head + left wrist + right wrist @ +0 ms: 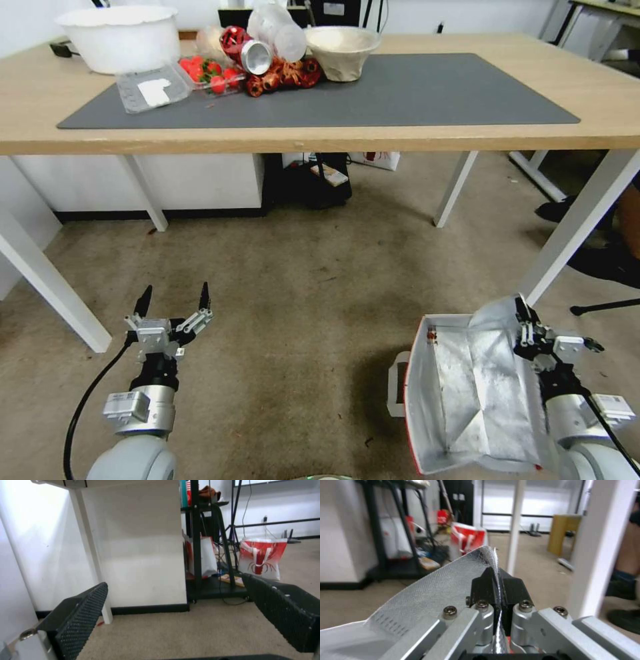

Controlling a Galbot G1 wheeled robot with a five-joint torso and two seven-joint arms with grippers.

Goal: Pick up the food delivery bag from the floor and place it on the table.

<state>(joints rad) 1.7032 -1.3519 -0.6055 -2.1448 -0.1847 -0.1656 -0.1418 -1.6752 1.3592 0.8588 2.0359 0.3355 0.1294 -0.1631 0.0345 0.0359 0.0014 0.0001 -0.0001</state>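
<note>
- Head view: the food delivery bag [467, 393] is low on the robot's right, over the floor [300, 300], its mouth open and silver lining showing. Its long axis runs away from the robot toward the table [413, 137]. The right gripper [523, 320] is at the bag's far right upper corner, fingers pressed together on the raised foil edge. The left gripper [175, 301] hangs well apart from the bag over bare carpet, fingers spread and holding nothing. The right arm is the one at the bag. The table lies ahead and above, with a dark grey mat [413, 87] on it.
- Left wrist view: two black ridged fingers [80, 617] stand wide apart with only carpet between them.
- Right wrist view: the black fingers [483, 585] pinch a thin silver fold of the bag's lining, which rises between them. The lift, I judge, depends on this edge grip alone.
</note>
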